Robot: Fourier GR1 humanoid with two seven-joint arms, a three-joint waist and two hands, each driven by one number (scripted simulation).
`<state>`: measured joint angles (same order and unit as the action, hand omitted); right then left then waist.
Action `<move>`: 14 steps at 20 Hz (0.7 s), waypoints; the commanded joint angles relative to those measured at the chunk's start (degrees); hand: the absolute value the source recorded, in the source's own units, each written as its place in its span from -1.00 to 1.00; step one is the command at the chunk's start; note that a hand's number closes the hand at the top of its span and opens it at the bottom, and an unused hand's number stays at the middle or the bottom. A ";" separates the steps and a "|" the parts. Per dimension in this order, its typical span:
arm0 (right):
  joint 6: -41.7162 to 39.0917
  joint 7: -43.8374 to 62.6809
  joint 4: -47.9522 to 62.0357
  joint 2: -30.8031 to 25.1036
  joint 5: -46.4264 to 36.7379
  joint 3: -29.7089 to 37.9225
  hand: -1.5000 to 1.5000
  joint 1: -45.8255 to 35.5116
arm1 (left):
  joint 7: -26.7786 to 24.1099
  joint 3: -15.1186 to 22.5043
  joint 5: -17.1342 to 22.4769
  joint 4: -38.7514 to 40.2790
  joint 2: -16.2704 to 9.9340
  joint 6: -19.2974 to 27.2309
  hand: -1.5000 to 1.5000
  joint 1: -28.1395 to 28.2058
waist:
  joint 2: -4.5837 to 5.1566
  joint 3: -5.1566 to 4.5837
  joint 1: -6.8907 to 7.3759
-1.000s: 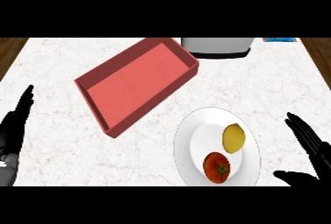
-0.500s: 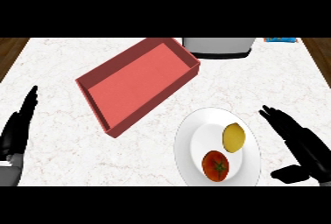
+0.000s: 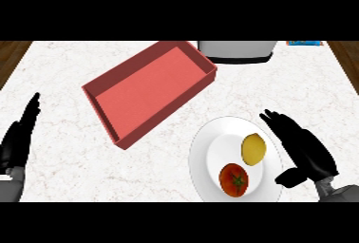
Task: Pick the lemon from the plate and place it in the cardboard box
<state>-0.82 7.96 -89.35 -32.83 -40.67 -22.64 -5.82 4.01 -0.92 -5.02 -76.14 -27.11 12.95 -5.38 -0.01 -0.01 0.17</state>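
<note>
Lemon [image 3: 253, 149] on plate [image 3: 210, 161], long axis up-down in view | just left of right hand [image 3: 303, 150], fingers spread, holding nothing | left hand [image 3: 17, 142] open, resting well apart.

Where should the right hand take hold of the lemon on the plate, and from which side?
Probably across the lemon's narrow middle, coming from its right, where the open right hand hovers. It lies lengthwise on the plate, and the tomato sits close below, so that end is crowded.
</note>
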 commanded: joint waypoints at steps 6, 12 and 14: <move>-3.63 -1.78 -2.41 6.64 -6.24 3.13 -1.00 3.22 | 0.54 -4.03 -3.53 0.24 2.13 -2.79 0.00 -0.29 | -0.03 0.01 -0.21; -7.09 -3.44 -5.32 9.70 -6.09 2.63 -1.00 2.34 | -1.15 -6.07 -2.90 -1.06 1.44 -5.86 0.00 1.38 | -0.05 0.01 -0.18; -7.90 -5.11 -4.33 10.38 -8.15 4.30 -1.00 2.20 | 0.21 -5.94 -5.35 -0.84 3.50 -4.84 0.00 0.15 | -0.03 0.01 -0.20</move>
<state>-6.47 3.83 -91.49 -23.85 -47.23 -19.34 -4.35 2.78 -5.83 -8.94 -76.18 -24.20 9.09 -4.45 -0.02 0.00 0.02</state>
